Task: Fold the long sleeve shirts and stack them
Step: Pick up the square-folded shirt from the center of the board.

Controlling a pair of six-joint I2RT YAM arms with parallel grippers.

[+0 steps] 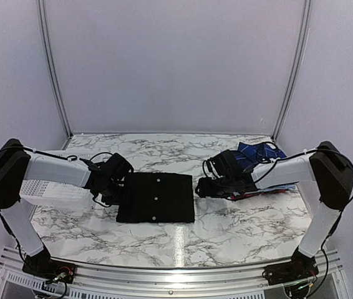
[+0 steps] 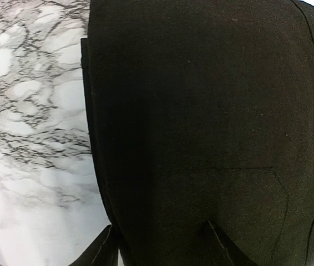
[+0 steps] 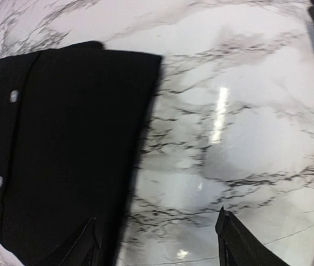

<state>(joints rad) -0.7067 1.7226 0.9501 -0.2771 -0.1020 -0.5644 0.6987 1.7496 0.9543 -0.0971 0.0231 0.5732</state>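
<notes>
A black long sleeve shirt [image 1: 156,197] with small white buttons lies folded into a flat rectangle at the middle of the marble table. My left gripper [image 1: 120,190] is low at its left edge. In the left wrist view the black shirt [image 2: 201,122] fills the frame and that gripper [image 2: 160,227] stands open, its jaws straddling the cloth's edge. My right gripper [image 1: 200,187] is at the shirt's right edge. It [image 3: 160,241] is open, with one finger over the black shirt [image 3: 74,138] and the other over bare marble. A blue plaid shirt [image 1: 256,151] lies at the back right.
A white mesh basket [image 1: 52,190] stands at the left under the left arm. A strip of red cloth [image 1: 276,191] shows beneath the right arm beside the blue plaid shirt. Grey-veined marble [image 3: 246,111] runs right of the black shirt.
</notes>
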